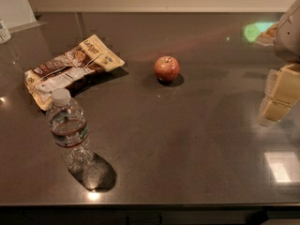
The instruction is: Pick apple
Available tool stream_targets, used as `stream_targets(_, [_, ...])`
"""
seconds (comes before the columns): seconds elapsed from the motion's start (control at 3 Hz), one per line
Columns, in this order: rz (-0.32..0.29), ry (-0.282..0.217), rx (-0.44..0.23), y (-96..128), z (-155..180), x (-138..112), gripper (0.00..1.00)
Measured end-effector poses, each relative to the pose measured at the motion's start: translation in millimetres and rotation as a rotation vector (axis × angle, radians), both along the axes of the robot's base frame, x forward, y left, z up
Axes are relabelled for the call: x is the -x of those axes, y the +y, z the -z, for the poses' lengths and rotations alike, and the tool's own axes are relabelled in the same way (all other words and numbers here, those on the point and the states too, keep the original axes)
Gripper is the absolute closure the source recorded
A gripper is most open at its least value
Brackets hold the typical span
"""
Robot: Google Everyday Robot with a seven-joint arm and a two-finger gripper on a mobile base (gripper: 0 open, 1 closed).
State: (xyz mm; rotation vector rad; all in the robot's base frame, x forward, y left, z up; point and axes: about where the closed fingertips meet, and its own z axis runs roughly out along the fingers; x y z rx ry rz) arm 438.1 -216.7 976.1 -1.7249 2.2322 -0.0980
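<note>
Apple [167, 68] sits ungrasped at upper centre. Gripper [280, 93] hangs at right edge, well apart; jaws are open. Approach and grasp remain.

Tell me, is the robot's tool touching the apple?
Apart. The camera view shows the tool at the right edge, with dark tabletop between it and the apple.

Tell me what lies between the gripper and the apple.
Nothing. In the camera view, only bare dark tabletop runs from the gripper at the right edge to the apple.
</note>
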Motion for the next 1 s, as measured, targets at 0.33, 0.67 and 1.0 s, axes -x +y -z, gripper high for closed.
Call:
stream_targets(0.33, [0.0, 0.0, 0.0, 0, 0, 0, 0.0])
stream_targets(0.67, [0.002, -0.006, -0.031, 5, 2, -14, 0.0])
stream_targets(1.0, [0.001, -0.011, -0.109, 15, 9, -44, 0.0])
